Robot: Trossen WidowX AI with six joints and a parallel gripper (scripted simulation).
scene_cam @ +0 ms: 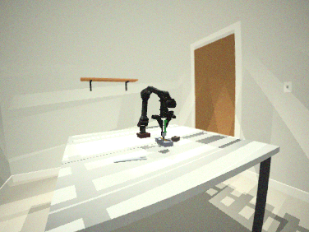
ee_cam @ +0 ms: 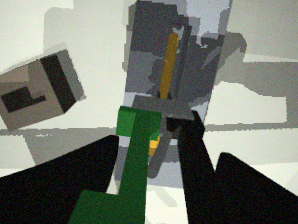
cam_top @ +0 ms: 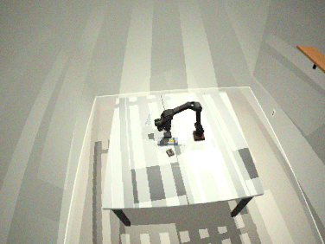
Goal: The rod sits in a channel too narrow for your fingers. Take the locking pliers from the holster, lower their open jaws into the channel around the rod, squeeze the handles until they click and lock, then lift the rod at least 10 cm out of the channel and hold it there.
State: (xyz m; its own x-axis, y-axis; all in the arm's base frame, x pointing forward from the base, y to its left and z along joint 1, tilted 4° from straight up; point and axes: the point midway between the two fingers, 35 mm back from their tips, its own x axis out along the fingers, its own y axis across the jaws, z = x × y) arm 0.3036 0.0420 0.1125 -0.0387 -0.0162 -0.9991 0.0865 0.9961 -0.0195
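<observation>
The yellow rod (ee_cam: 169, 67) is lying lengthwise in the channel of a blue-gray block (cam_top: 175, 142) (scene_cam: 165, 143) (ee_cam: 140, 65), in the middle part of the table (cam_top: 216, 173) (scene_cam: 197, 162), well in from its edges and corners. Just above the block, the green-handled pliers (scene_cam: 165, 126) (ee_cam: 134, 160) are standing upright, their gray head crossing over the rod's line; whether the jaws are touching it, I cannot tell. The claw (scene_cam: 163, 120) (ee_cam: 168, 153) is pointing down, about half open and gripping the pliers' handles. Near the block, a small brown box (cam_top: 170, 152) (scene_cam: 176, 138) (ee_cam: 37, 92) is sitting apart from it. Farther out, the black arm (cam_top: 179, 108) (scene_cam: 145, 104) is arching over from its reddish base (cam_top: 199, 137) (scene_cam: 143, 135), which is also resting inward of the table's edges.
</observation>
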